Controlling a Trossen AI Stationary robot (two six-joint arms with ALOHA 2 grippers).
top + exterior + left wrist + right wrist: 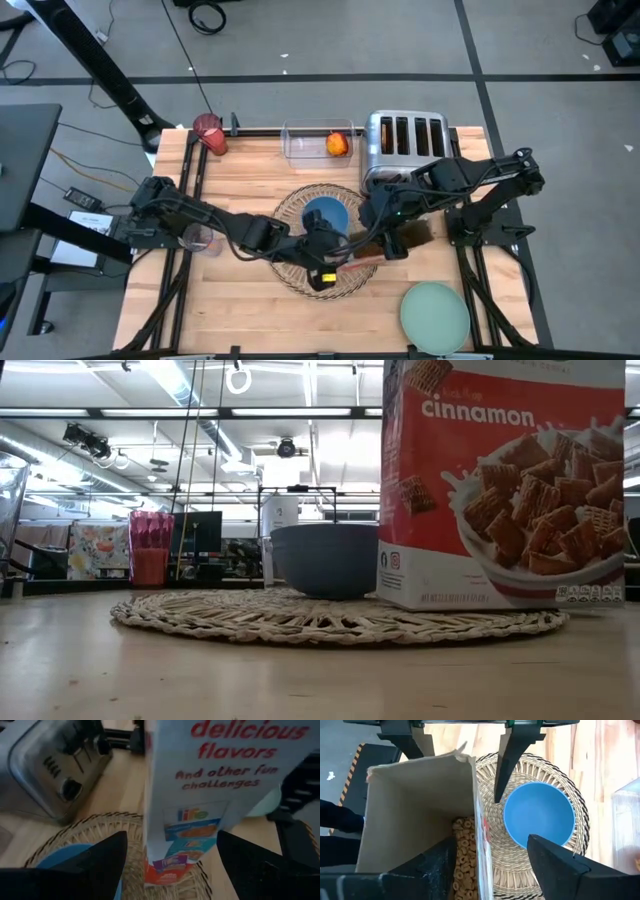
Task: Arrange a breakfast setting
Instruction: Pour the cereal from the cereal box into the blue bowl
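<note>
The wooden table (250,310) carries everything, and the woven placemat (300,620) at its middle serves as the reference. The placemat looks light and floppy with a rough weave. It would be best gripped at its rim, but it already lies flat and probably needs no handling. The cereal box (500,480) stands upright on the placemat's edge, just beside the bowl, with its top torn open and cereal showing inside. Thin card like this dents under a hard squeeze and would spill if tipped, so it is best held low on the two broad faces. The left gripper (170,840) has its fingers spread wide on either side of the box and holds nothing. The right gripper (492,847) hangs over the open top with its fingers parted astride one wall, and it does not appear to be clamped on it. The toaster (405,137) sits beyond the placemat at the table's far edge. The pale green plate (435,312) lies well apart from the placemat, near the front right corner. It is likely stiff, smooth and slippery, so the rim is the only place to pinch it. The blue bowl (540,815) rests on the placemat, off centre, and looks rigid and light, so one wall could be gripped over the lip. The dark red cup (210,133) stands far from the placemat at the back left and could be taken across its body. The orange-red fruit (338,145) sits in a clear container behind the placemat. It is round, likely to roll and easily bruised, so it needs a gentle grip. I cannot pick out the spoon.
</note>
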